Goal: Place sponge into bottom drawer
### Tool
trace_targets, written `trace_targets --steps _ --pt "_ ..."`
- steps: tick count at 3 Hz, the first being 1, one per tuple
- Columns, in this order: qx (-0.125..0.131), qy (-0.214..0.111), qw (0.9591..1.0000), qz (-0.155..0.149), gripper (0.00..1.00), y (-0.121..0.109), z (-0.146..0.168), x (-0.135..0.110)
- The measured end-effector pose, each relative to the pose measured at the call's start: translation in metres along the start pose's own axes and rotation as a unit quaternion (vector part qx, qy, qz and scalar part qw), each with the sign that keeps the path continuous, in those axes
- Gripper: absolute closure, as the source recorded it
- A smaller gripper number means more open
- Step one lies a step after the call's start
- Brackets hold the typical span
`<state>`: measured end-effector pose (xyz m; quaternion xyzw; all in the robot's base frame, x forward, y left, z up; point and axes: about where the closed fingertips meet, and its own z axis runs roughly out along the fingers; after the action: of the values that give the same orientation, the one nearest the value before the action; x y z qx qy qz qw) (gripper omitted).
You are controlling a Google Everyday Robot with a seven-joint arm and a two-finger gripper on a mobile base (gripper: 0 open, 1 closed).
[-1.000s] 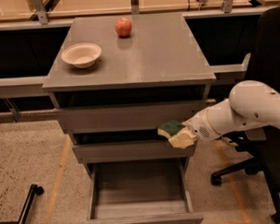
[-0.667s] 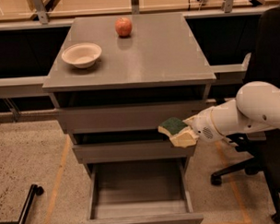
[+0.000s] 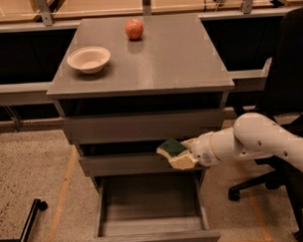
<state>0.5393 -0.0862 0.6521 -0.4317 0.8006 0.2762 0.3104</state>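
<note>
Glossy plastic tool [image 3: 189, 152] above the matt bottom drawer [image 3: 150, 239] grips the rough-topped sponge [image 3: 171, 147].

There were three grey drawers in the cabinet [image 3: 154, 63] — one of them, the bottom drawer [image 3: 150, 239], pulled out. One gripper [image 3: 186, 155] hung above that drawer's right side, clamped on one sponge [image 3: 171, 148]. On top — one bowl [image 3: 88, 59], one apple [image 3: 134, 29]. One office chair [image 3: 290, 88] stood beside.
</note>
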Motion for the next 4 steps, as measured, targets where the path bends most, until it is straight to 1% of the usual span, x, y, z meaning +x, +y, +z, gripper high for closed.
trace_targets --steps 1,2,3,4 --pt "-0.006 0.000 0.9999 0.008 1.00 -0.001 0.008 0.009" --pt "0.025 0.010 0.9996 -0.005 1.00 0.000 -0.006 0.006" --pt "0.032 0.001 0.9994 -0.010 1.00 -0.002 0.012 0.011" --pt "0.024 -0.012 0.9996 0.004 1.00 -0.015 0.052 0.032"
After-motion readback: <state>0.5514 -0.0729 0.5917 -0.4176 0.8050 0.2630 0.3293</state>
